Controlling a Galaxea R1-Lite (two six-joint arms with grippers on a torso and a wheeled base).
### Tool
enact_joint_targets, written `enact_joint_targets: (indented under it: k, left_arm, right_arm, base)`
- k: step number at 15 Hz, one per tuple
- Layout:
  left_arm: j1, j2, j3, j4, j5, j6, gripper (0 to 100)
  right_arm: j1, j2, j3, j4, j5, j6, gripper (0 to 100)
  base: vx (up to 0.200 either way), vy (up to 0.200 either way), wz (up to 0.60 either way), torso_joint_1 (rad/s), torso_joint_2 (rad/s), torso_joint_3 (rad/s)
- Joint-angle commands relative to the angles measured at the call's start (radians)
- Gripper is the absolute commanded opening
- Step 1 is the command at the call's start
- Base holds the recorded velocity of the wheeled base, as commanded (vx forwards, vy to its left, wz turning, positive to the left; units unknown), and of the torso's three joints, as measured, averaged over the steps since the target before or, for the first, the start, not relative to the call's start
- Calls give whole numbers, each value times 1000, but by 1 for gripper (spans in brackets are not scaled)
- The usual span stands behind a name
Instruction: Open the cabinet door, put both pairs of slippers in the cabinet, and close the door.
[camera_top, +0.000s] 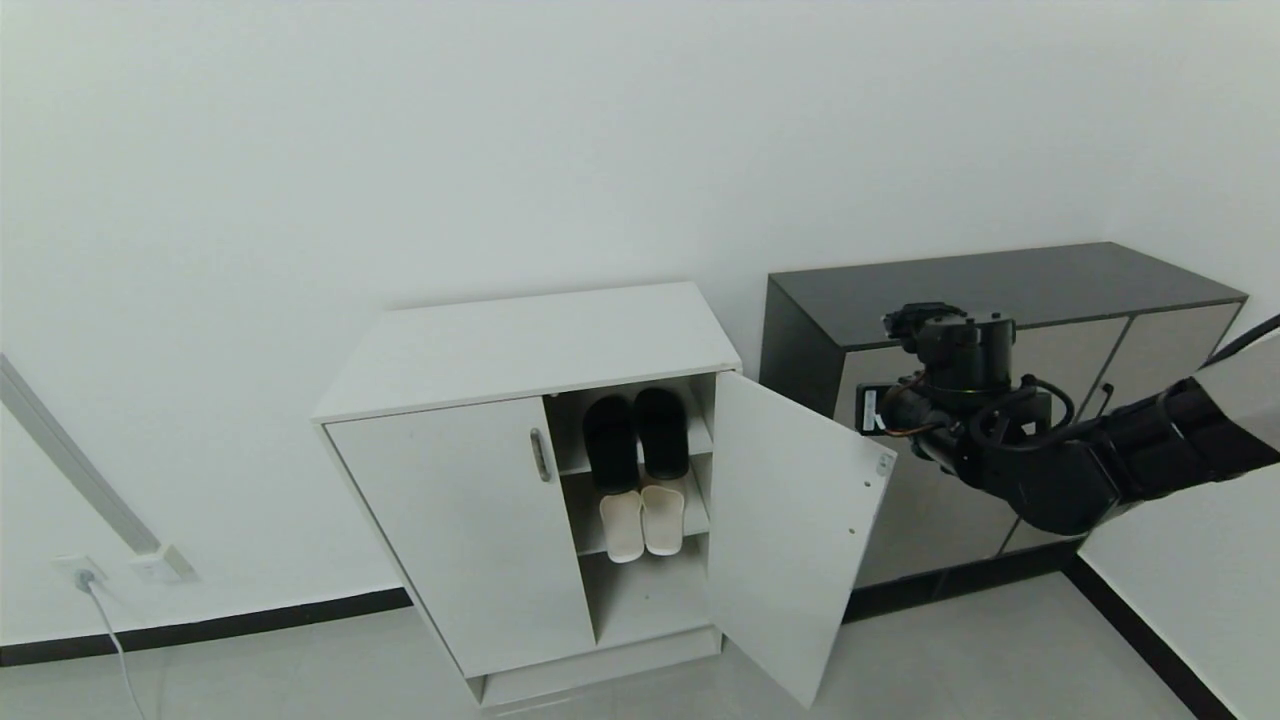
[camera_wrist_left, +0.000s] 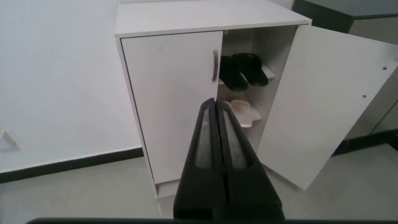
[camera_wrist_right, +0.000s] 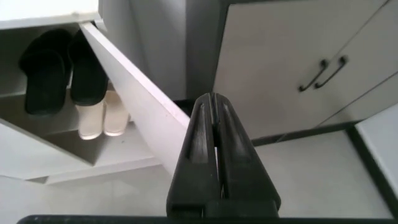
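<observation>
From the head, a white, flat-panelled cabinet (camera_top: 520, 350) stands against a plain white wall, boxy with a smooth matt top. It has two doors. The left door (camera_top: 470, 530) is closed and carries one slim metal handle (camera_top: 541, 455); the right door (camera_top: 790, 520) is swung wide open. Inside are two pairs of slippers, toes pointing in. The black slippers (camera_top: 637, 435) sit side by side on the upper shelf, and the cream slippers (camera_top: 642, 520) sit on the shelf below. Beside the cabinet is a dark sideboard (camera_top: 1000, 285) with a glossy black top and grey fronts. The black, cable-wrapped right arm (camera_top: 1050, 460) ends just beside the open door's free edge. A wall socket (camera_top: 80, 575) with a cable plugged into it is low on the wall to the left.

In the left wrist view, the left gripper (camera_wrist_left: 216, 102) has its two long black fingers pressed together on nothing. It hangs in front of the cabinet, well apart from it.

In the right wrist view, the right gripper (camera_wrist_right: 214, 99) is also pressed together and holds nothing, near the open door's edge. Two curved bar handles (camera_wrist_right: 323, 74) show on the sideboard front.
</observation>
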Motion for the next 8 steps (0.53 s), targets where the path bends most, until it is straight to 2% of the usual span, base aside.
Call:
enact_joint_targets:
  k: [1, 8]
  left_arm:
    - [0, 0, 0, 0, 0, -2, 0]
    - [0, 0, 0, 0, 2, -2, 0]
  right_arm:
    - [-11, 62, -26, 2, 19, 20, 0]
    - [-56, 143, -86, 49, 72, 55, 0]
  base:
    - [0, 0, 0, 0, 0, 0]
    - [0, 0, 0, 0, 0, 0]
